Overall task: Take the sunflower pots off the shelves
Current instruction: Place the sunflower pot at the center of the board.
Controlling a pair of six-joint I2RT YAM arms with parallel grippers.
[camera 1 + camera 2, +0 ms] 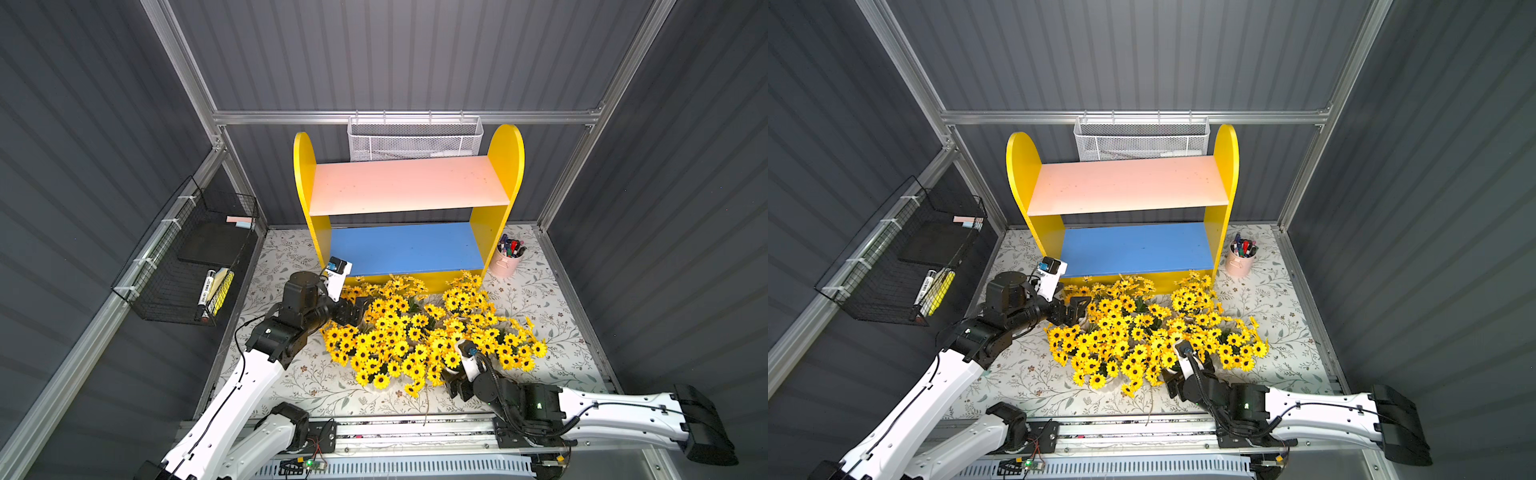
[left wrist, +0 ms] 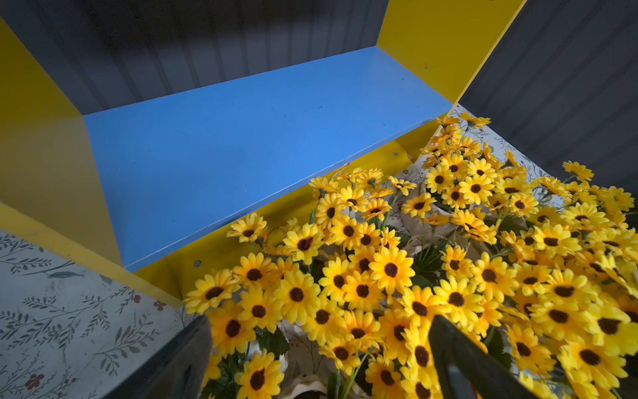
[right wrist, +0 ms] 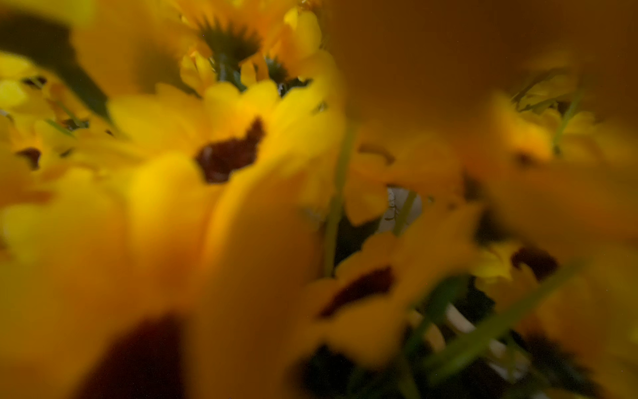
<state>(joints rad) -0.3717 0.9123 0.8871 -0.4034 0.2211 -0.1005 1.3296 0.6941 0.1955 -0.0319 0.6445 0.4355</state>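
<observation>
The shelves point(image 1: 503, 166) stand at the back of the worktop point(image 1: 316, 386). Their pink board point(image 1: 407, 185) and blue board point(image 1: 407, 249) are bare. The sunflower pots point(image 1: 399, 332) sit in one big yellow heap on the worktop, just in front of the shelves.

The left arm comes up from the side far from the shelves, bends at the elbow and turns in low toward the heap. Its left pincer point(image 1: 359, 309) lies close to the foot of the shelves, at the edge of the flowers. In the left wrist view its two dark fingers point(image 2: 459, 359) are spread wide, with flowers between them.

The right arm lies long and low. Its right pincer point(image 1: 453, 380) pokes into the side of the heap farthest from the shelves. Flowers hide its tips. It is spread wide, but I cannot tell if anything sits inside it.
</observation>
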